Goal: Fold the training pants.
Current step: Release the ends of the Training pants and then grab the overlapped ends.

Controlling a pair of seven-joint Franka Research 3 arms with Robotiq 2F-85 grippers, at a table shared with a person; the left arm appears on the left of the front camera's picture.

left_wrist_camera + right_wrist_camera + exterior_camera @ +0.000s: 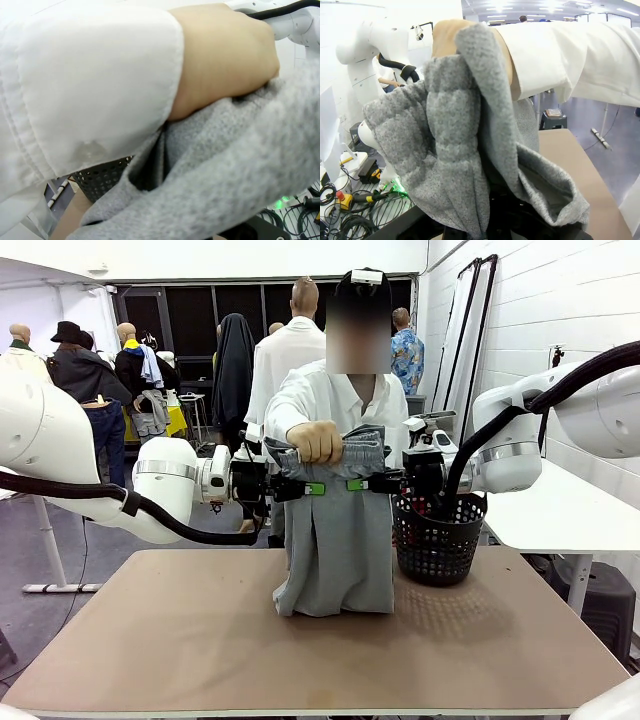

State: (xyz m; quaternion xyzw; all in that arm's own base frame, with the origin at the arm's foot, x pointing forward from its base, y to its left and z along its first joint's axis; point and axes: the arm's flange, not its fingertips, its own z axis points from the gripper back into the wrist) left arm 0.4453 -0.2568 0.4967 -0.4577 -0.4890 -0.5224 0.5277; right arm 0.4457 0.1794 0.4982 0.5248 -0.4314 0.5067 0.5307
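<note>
One pair of light grey, soft-fabric training pants (335, 550) hangs upright over the middle of the table. Its gathered waistband is at 12 o'clock and its lower ends lie crumpled on the flat brown tabletop (200, 640) at 6 o'clock. We see the left gripper (300, 488) at 9 o'clock of the waistband and the right gripper (365, 483) at 3 o'clock, each with its fingers pinched together on the fabric edge. The person's hand (315, 443) clutches the waistband between them, at the top. A round black mesh basket (437, 540) stands on the table just beside the pants, at 3 o'clock.
</note>
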